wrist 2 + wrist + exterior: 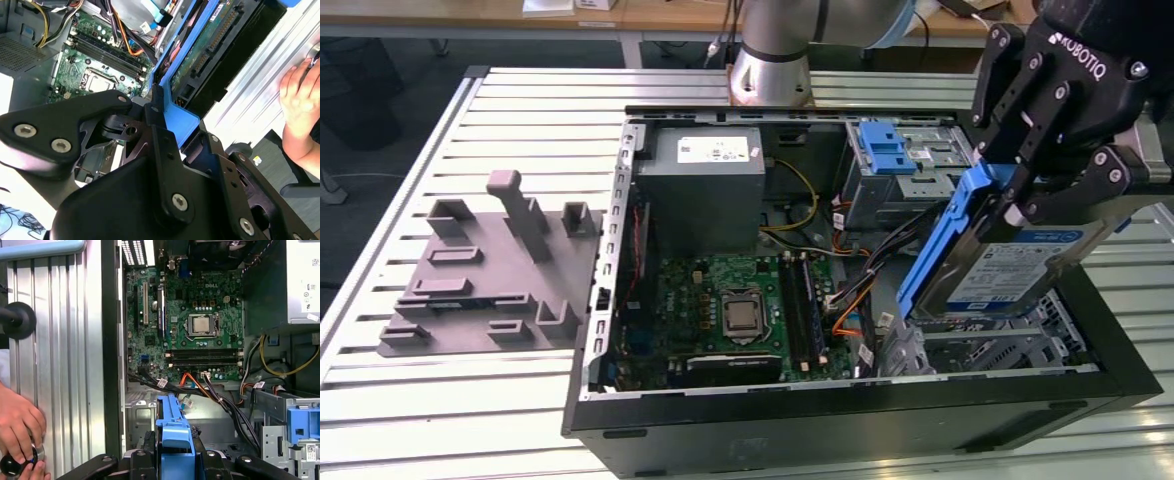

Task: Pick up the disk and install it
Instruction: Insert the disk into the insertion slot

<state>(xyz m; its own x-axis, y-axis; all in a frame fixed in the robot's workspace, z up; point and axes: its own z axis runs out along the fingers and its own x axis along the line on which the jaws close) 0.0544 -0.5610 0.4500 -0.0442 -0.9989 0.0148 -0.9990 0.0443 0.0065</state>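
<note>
While in pincer (1017,205), blue-white-labelled disk (1003,268).

The gripper (1011,200) tilts downward from the arm (771,60) (base well apart from the claw), fingers (159,150) clamped on the disk (1007,265) just below.

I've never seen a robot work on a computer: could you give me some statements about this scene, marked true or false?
1. The gripper is shut on the disk. True.
2. The disk lies flat on the table. False: it is held on edge over the open computer case.
3. The grey fixture sits inside the case. False: the grey fixture lies on the table outside it, at the exterior view's left.
4. A person's hand is beside the case. True.
</note>
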